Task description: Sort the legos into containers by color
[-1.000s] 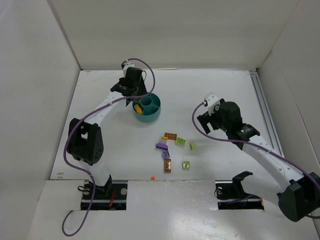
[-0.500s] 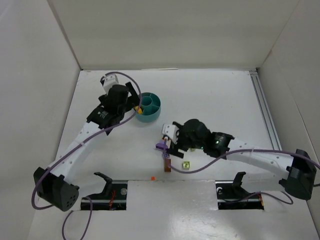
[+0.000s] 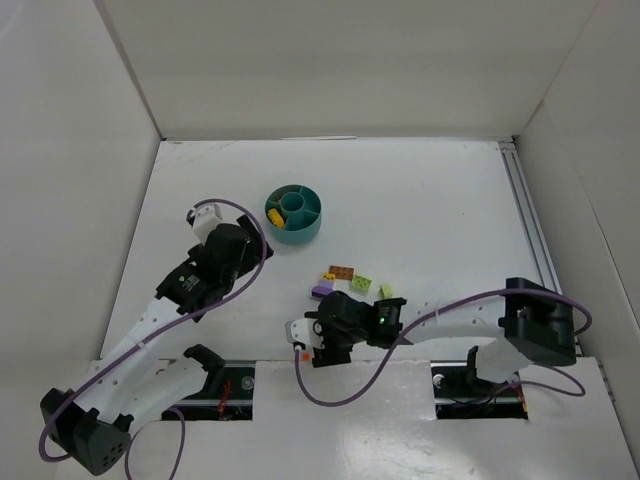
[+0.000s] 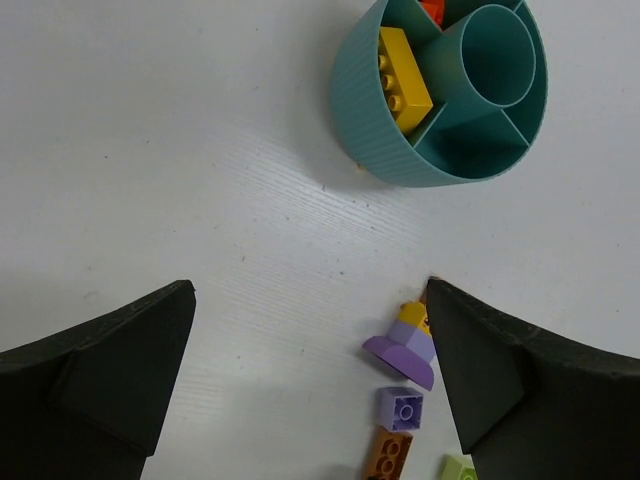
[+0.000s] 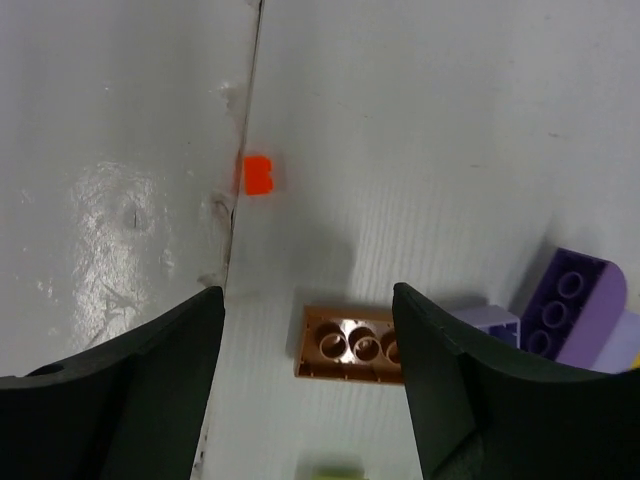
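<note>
**Both grippers spread, nothing pinched**

Your left gripper [image 4: 308,300] hangs wide open over the table [image 4: 150,150]. The teal dish [image 4: 365,110], upper right, is cut off at the top and holds a yellow brick [image 4: 404,88]. Your right gripper [image 5: 309,295], jaws apart, straddles a brown brick [image 5: 345,345] whose right end is hidden behind a finger.

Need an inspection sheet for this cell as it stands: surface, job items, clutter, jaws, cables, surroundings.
Surface: white table, seam near the front edge.
Job's things: teal dish holds a yellow brick and an orange-red brick; loose bricks, brown, purple and lime green, lie in front of it.
Clutter: small orange-red piece by the seam; brick or not, cannot tell.
Grippers: left gripper jaws open, empty; right gripper jaws open over a brown brick.
Cables: purple cables loop along both arms.
Surroundings: white walls; rail at right.
</note>
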Robot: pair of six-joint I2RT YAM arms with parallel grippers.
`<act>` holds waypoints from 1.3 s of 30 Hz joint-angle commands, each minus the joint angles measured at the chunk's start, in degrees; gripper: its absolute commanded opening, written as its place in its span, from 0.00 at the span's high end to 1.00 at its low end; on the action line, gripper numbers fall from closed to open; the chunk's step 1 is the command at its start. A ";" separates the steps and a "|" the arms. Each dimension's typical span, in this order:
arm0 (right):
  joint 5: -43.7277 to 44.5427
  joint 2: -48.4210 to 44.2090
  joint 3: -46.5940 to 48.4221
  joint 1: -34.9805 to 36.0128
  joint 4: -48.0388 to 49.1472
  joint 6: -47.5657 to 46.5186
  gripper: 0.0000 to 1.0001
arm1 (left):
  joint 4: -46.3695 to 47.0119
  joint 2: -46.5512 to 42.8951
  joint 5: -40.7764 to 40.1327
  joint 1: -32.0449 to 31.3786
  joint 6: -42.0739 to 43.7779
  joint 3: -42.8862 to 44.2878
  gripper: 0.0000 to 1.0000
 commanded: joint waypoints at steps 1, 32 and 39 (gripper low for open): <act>-2.04 2.46 0.74 1.00 6.76 -0.94 0.27 | -0.95 -0.79 -0.80 -0.31 -1.58 -0.86 0.00; -4.95 10.89 -1.81 3.20 19.43 0.73 0.51 | -0.42 2.11 -1.76 -2.16 -1.06 -0.87 0.00; -3.90 12.13 -1.81 3.20 19.43 1.78 0.63 | -0.42 2.11 -1.76 -2.16 -1.06 -0.87 0.00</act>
